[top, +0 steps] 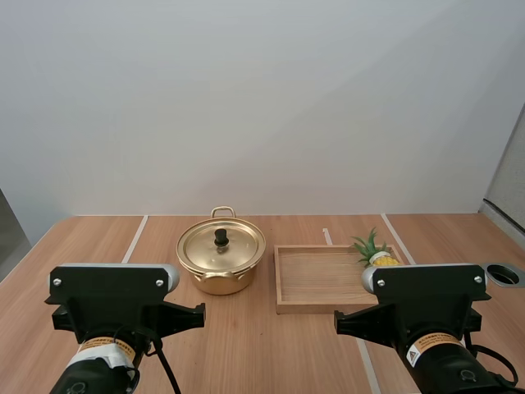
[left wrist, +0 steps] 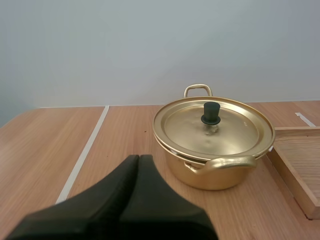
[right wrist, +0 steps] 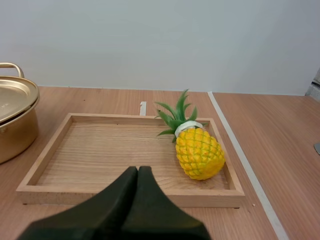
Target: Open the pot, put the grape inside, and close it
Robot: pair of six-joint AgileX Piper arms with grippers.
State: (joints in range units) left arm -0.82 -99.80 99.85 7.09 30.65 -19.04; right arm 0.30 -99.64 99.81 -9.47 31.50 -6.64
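Holds the left gripper (left wrist: 138, 159) low over the table (left wrist: 50, 145), fingers pressed together into one dark wedge on nothing, aimed at the gold pot (left wrist: 215, 172), which stands apart ahead with its lid (left wrist: 220, 132) on and its black knob (left wrist: 211, 112) upright. Holds the right gripper (right wrist: 138, 170) equally low and level, fingers flat against each other, pointing at the near rim of the wooden tray (right wrist: 47, 150) beside the pot. Notes a yellow pineapple (right wrist: 200, 152) lying inside the tray against its right wall, leafy crown toward the far rim.
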